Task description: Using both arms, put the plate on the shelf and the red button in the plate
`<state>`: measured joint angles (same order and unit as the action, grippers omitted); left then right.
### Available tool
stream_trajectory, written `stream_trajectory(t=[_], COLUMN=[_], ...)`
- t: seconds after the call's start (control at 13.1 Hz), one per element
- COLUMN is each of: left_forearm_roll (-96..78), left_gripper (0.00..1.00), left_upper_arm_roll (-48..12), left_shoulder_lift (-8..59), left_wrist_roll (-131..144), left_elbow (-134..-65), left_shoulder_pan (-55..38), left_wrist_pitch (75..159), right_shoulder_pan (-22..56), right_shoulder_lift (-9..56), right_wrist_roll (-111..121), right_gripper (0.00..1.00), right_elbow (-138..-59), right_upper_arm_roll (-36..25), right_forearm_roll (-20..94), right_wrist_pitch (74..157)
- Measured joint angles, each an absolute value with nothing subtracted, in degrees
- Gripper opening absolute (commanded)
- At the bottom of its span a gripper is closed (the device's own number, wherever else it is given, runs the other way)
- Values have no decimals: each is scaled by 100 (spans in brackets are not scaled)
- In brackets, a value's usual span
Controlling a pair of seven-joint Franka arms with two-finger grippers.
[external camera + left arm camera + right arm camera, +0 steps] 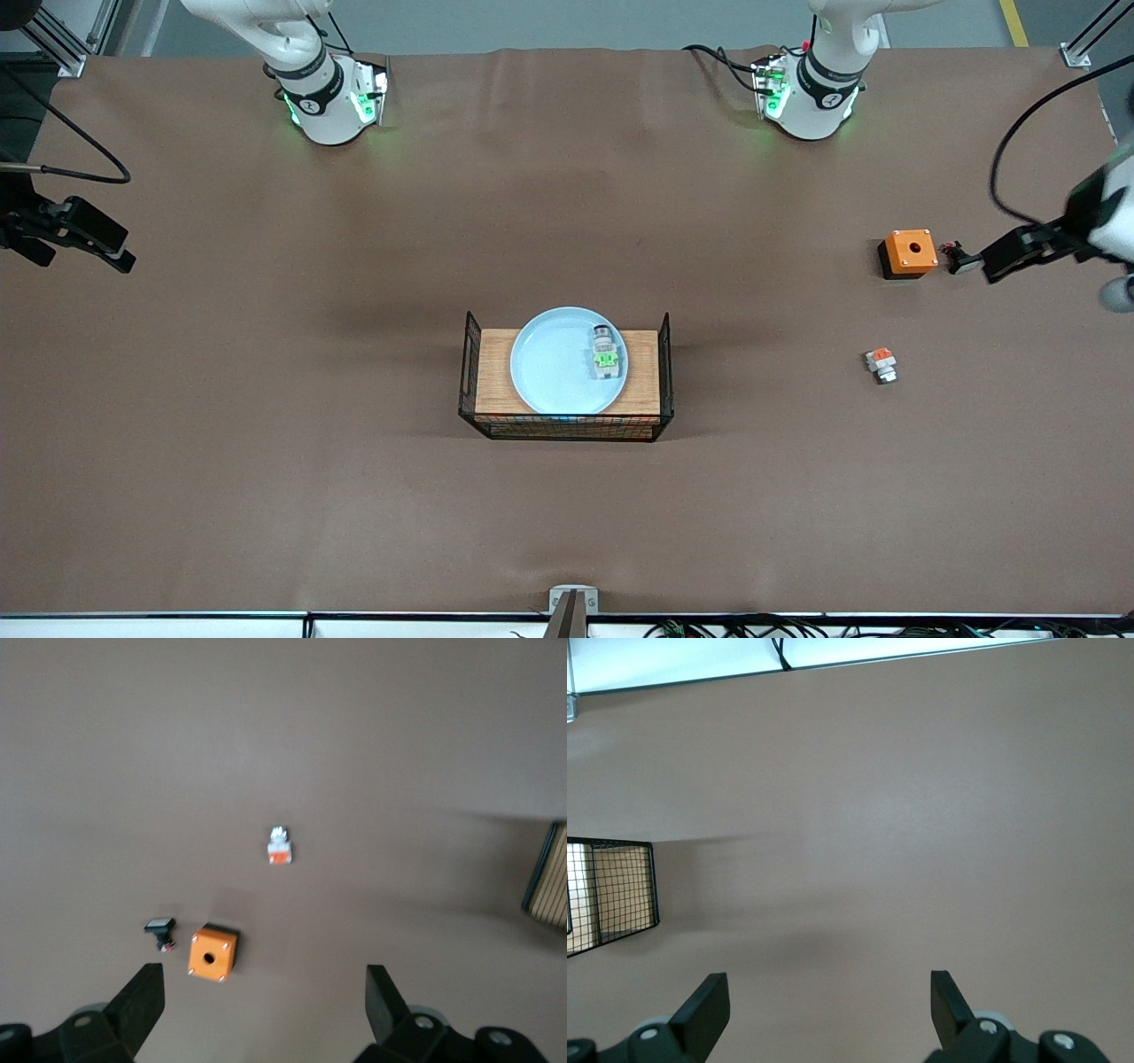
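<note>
i see the red button (605,358) lying on the plate (554,363) in the rack (565,424). left claw (266,1005) and right claw (830,1005) both gape, empty, over bare bench (266,443).

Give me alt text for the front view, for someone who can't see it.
A pale blue plate sits on a wire-sided wooden tray mid-table, with the red button lying on it. Toward the left arm's end lie an orange box, a black part and an orange-tabbed part; the left gripper and right gripper, both open, hang at opposite table ends.

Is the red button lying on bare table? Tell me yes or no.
No: the red button rests on the plate, inside the wire basket.
</note>
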<state>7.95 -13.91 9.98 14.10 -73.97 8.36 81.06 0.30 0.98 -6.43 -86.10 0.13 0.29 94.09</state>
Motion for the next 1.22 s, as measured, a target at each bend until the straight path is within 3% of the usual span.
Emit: stream_trajectory(t=[0.38,0.77,1.22], left_forearm_roll=[460,458,457], left_gripper=[100,100,100], left_upper_arm_roll=[-1465,-1120,-720], left_shoulder_lift=[478,-342,-689], left_wrist_roll=[918,769,674], left_elbow=[-8140,-9335,-9623], left_shoulder_pan=[1262,364,-107], left_wrist_pitch=[8119,8843,8939], right_shoulder_pan=[24,14,0], right_shoulder_lift=[98,98,98], right_wrist_roll=[-617,-615,-613], right_gripper=[100,100,100], right_elbow=[-8599,-8581,-8576], right_upper_arm_roll=[19,21,22], right_forearm_roll=[32,29,29], right_wrist_pitch=[9396,9395,9393])
